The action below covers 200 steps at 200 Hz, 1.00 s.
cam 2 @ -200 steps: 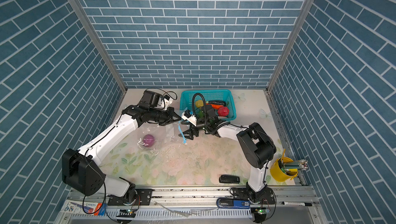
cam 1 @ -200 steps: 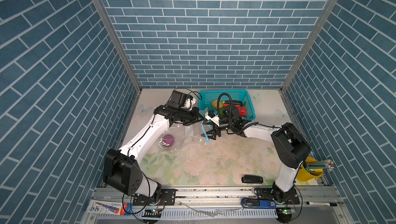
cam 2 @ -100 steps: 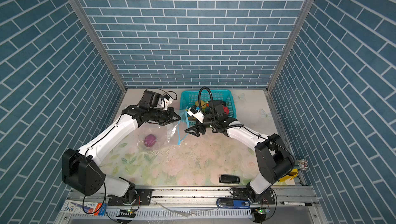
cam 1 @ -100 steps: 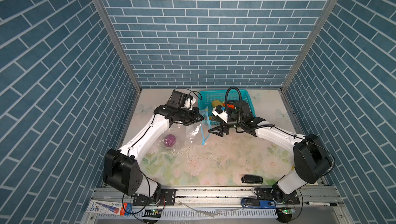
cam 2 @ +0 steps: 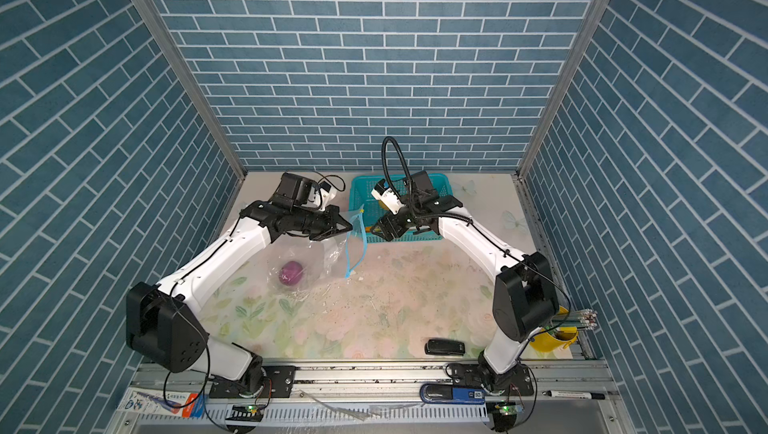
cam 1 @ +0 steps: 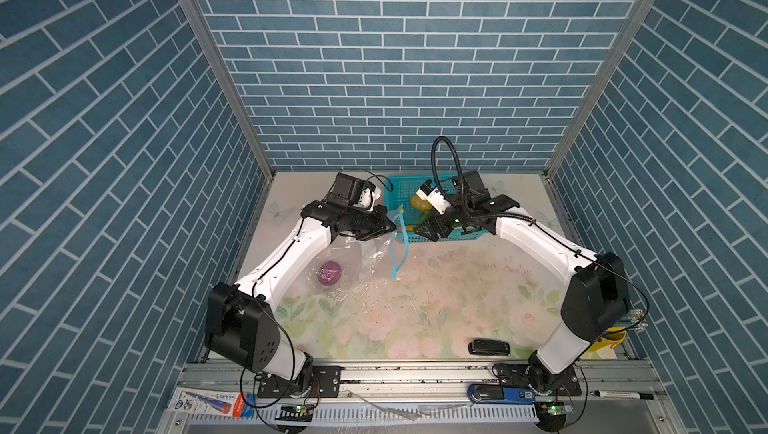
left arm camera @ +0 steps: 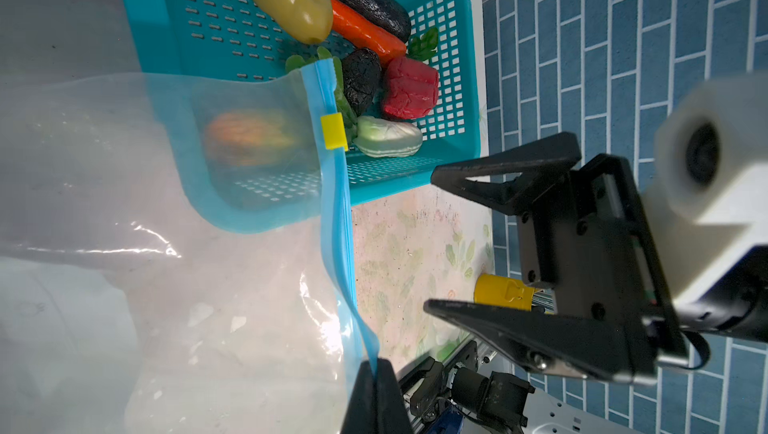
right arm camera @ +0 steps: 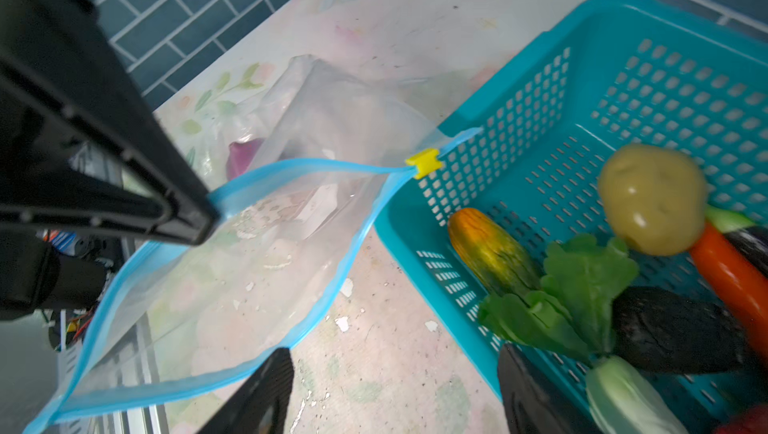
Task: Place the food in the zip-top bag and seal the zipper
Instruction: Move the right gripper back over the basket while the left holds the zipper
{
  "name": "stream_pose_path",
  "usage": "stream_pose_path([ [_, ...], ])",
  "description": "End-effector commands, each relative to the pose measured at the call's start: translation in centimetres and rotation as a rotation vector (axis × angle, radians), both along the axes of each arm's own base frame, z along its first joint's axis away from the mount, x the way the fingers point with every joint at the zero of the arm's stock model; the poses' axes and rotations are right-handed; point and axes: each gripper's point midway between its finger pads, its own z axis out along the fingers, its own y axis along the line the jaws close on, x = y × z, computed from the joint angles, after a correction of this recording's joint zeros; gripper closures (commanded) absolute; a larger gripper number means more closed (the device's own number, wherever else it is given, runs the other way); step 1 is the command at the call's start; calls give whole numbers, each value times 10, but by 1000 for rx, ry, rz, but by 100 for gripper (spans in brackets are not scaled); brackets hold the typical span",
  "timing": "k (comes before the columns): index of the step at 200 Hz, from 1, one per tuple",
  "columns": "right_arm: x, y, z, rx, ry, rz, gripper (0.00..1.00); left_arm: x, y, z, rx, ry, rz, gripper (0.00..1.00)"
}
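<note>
Bag [cam 1: 365, 257] of clear crinkly plastic holds 1 round purple onion [cam 1: 329, 273]

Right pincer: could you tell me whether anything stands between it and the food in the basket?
Nothing visible does: the open right pincer hangs at the teal basket's corner, where the leafy greens lie uncovered.

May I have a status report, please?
Left gripper shut on zipper, bag mouth open. Right gripper open, empty, at basket. Purple onion bagged.
</note>
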Motion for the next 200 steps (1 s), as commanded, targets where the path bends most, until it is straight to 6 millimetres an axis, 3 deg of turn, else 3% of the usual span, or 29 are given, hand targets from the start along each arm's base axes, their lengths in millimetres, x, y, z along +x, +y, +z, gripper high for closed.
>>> stream_pose_path([
  [1, 14, -26, -8, -139, 106, -203, 23, 8, 1, 5, 13, -27, 0, 100],
  [26, 43, -62, -15, -357, 78, -406, 23, 11, 1, 0, 20, -17, 2, 100],
  [38, 54, -70, -17, -422, 83, -464, 23, 11, 0, -2, 20, -12, 1, 100],
  [82, 89, -51, -26, -479, 106, -451, 24, 13, -1, -4, 19, -7, 1, 100],
  [85, 94, -48, -39, -498, 121, -443, 24, 14, -1, -4, 20, -7, 1, 100],
  [144, 133, -16, -77, -472, 76, -365, 23, 13, 0, -5, 28, -4, 5, 100],
  [200, 169, -3, -110, -455, -12, -364, 19, 17, -3, -7, 23, 6, -4, 100],
])
